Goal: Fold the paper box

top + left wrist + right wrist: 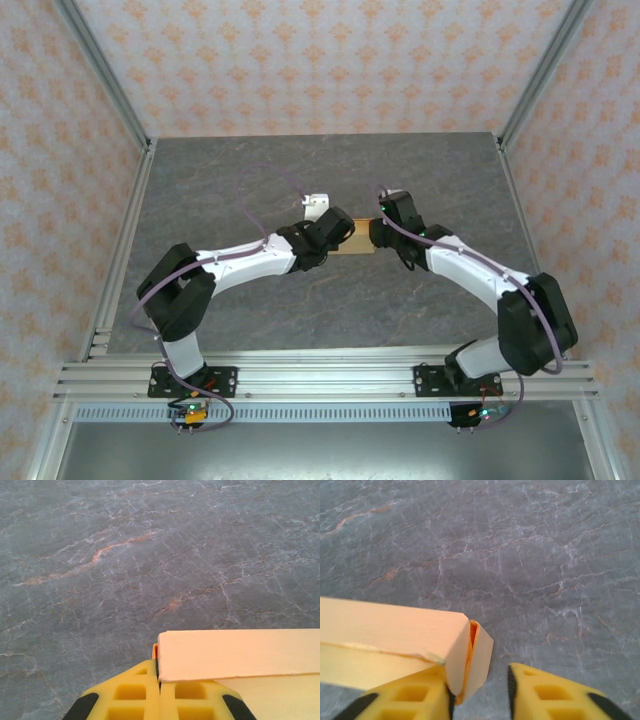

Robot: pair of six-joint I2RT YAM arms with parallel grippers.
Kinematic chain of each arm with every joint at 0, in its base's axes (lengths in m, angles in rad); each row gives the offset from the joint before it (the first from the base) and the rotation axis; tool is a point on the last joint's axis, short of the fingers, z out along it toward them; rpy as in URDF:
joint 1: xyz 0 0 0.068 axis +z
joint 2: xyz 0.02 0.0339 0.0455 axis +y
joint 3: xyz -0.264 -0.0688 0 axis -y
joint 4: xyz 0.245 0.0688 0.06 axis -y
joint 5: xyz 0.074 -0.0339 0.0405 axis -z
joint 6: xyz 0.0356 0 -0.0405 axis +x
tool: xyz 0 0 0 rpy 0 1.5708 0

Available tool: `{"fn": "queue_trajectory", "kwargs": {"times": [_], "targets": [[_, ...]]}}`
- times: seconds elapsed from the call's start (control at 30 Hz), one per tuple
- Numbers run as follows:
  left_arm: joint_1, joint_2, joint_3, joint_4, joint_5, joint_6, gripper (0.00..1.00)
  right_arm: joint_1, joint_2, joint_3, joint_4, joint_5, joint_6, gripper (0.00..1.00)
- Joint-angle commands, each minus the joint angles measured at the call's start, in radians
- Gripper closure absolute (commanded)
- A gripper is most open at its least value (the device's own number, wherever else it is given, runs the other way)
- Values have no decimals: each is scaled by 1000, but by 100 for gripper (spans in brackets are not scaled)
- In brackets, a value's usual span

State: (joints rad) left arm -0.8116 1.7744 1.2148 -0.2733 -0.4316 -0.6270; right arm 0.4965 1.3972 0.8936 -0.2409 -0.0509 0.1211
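The paper box [355, 237], at the centre of the overhead view, is a plain light orange-tan, with deeper orange inside its fold at the lower centre of the right wrist view. The table [400, 310] is dark grey with a marbled pattern of white veins and faint rusty orange streaks, and the walls [330, 60] across the top are pale cream-pink with repeating orange floral motifs. The left arm [250, 258] and right arm [470, 268] are white and black, while the left gripper [160, 682] and right gripper [480, 680] are bright yellow with black patches.
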Motion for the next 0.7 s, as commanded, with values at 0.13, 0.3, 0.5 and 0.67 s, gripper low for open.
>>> {"fn": "queue_trajectory", "kwargs": {"times": [0.13,0.3,0.5,0.67], "targets": [[2,41,-43,-64,-37,34,100,-23,-160,14,-124,-17,227,47],[3,41,-52,-44,-42,44,100,-27,-164,80,-155,-17,486,37],[2,36,-66,-32,-49,34,100,-27,-103,88,-95,-36,996,28],[2,36,-70,-27,-48,27,100,-26,14,50,101,-186,1307,24]]}}
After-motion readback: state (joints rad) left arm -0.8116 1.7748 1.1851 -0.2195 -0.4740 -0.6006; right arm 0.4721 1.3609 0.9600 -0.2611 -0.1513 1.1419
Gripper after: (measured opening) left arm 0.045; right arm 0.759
